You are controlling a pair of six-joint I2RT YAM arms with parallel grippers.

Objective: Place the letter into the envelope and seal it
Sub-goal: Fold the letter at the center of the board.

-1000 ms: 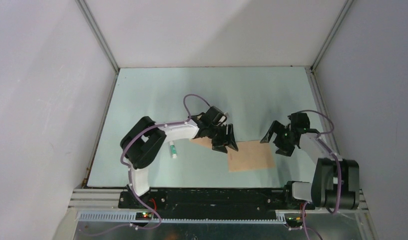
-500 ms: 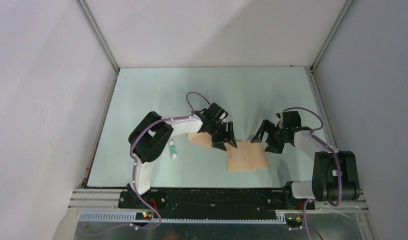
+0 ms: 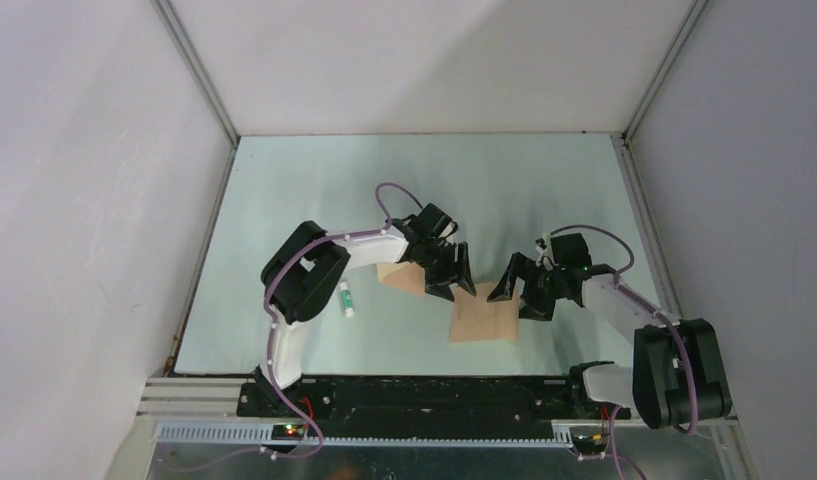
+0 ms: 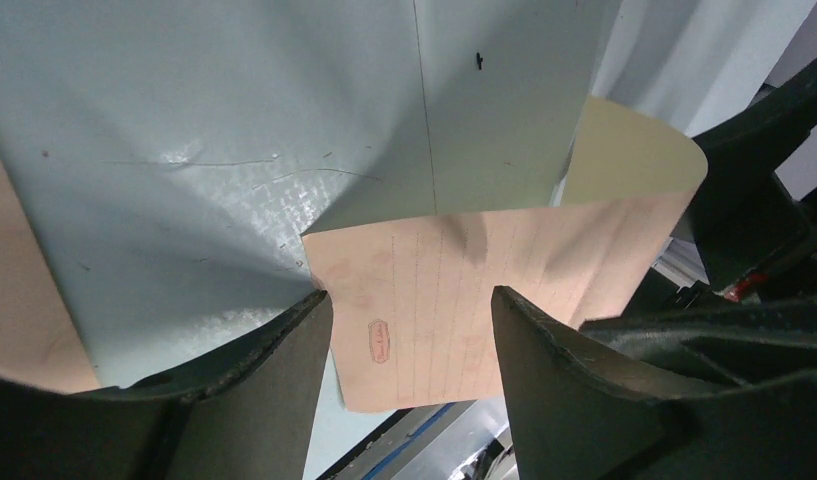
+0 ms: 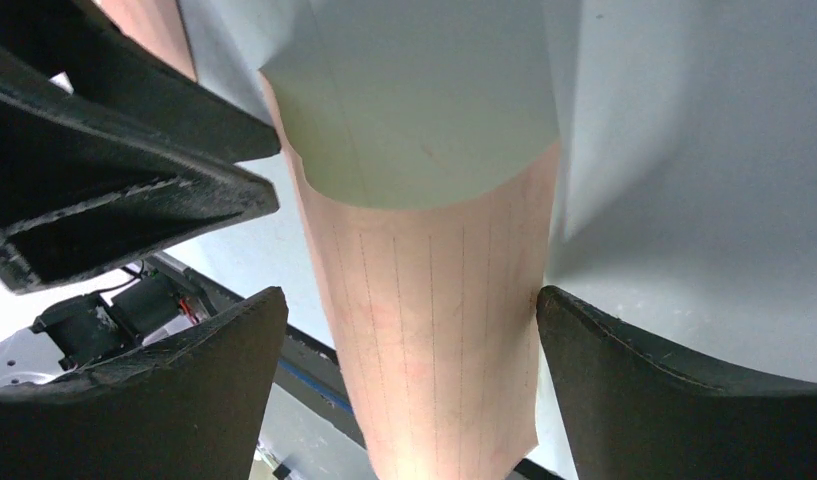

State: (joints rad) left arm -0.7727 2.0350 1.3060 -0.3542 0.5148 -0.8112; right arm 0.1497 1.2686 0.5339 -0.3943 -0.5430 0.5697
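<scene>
The letter (image 3: 482,318), a peach-tan lined sheet, lies on the mat between my two arms. Its right end curls up and shows a pale underside (image 5: 414,100). My right gripper (image 3: 512,303) is open at that raised end, and the sheet (image 5: 444,330) runs between its jaws (image 5: 409,295). My left gripper (image 3: 456,290) is open over the letter's left end (image 4: 464,300), with its jaws (image 4: 409,298) astride the sheet. The tan envelope (image 3: 397,275) lies left of the letter, mostly hidden under the left gripper. One edge of it shows in the left wrist view (image 4: 24,300).
A small white and green glue stick (image 3: 345,299) lies on the mat beside the left arm. White walls close the pale green mat (image 3: 314,190) on three sides. The black base rail (image 3: 424,390) runs along the near edge.
My right gripper has moved left onto the letter's right end, and the sheet has shortened and curled up there. My left arm has shifted slightly right and stays over the letter's left end.
</scene>
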